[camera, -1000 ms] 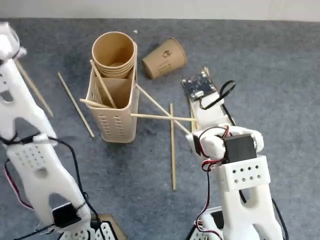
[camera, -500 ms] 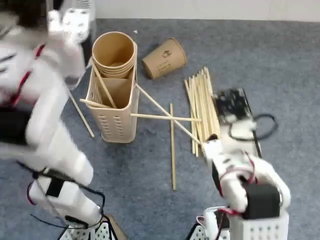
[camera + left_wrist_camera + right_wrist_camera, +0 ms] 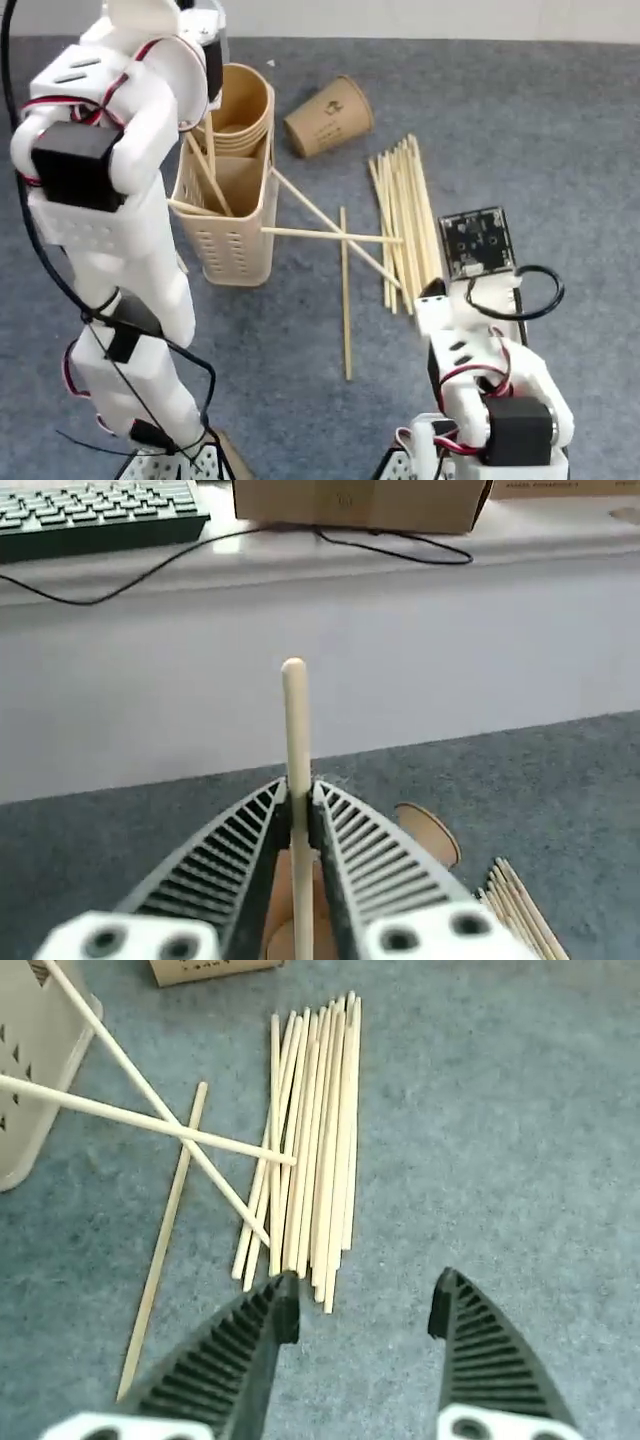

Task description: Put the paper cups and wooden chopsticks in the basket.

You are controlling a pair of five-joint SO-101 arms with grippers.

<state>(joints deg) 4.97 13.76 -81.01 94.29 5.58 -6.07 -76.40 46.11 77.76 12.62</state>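
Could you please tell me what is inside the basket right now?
The basket holds stacked paper cups in its far compartment and a few chopsticks leaning in the near one. The left arm covers its left edge, hiding anything there.

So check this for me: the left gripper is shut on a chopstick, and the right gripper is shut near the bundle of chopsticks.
Not quite. The right gripper is open, not shut: the right wrist view shows its jaws apart near the bundle of chopsticks. The left gripper is shut on a chopstick.
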